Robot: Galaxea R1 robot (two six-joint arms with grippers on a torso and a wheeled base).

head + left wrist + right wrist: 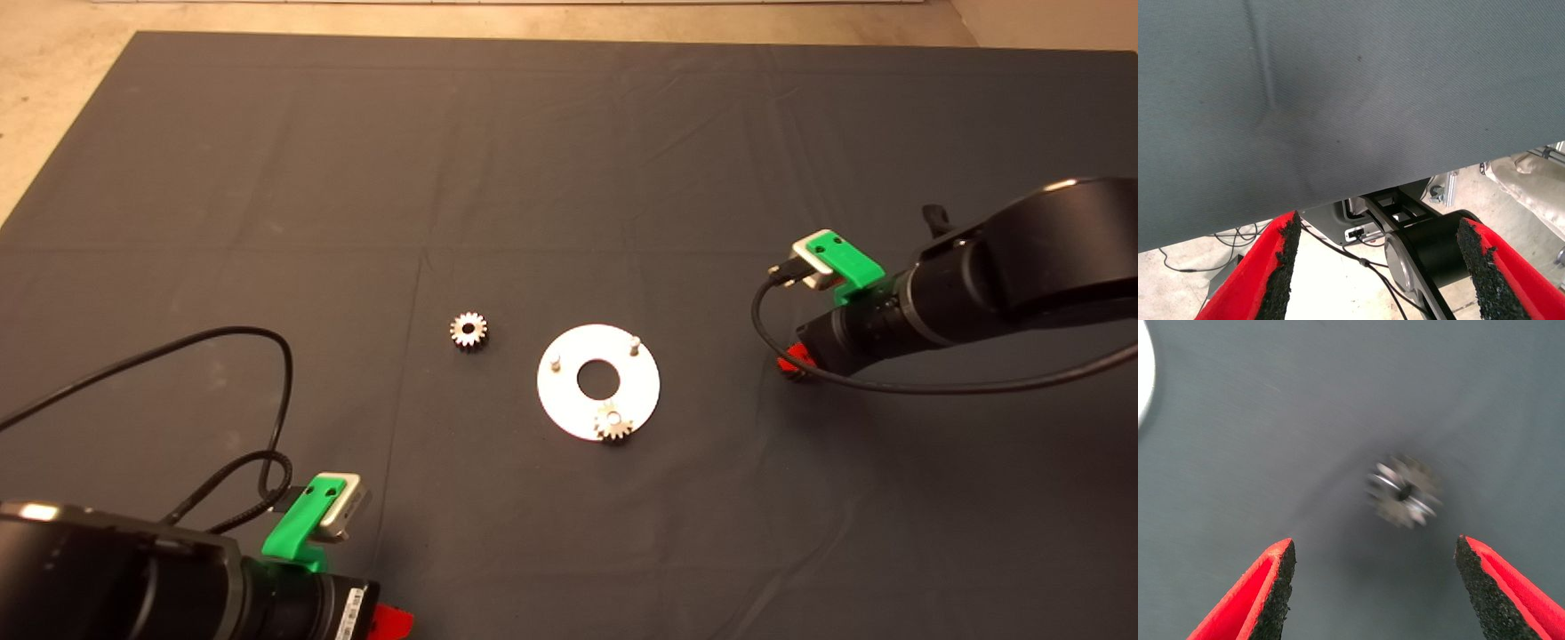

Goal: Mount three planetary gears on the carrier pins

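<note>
One gear (613, 421) is sitting on the disc (560, 402); two pins (634, 342) are waiting. The released right end effector (1375, 587) is hovering over another gear (1404, 492).

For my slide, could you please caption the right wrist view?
Open right gripper over the mat, a loose gear just ahead of its fingers.
</note>
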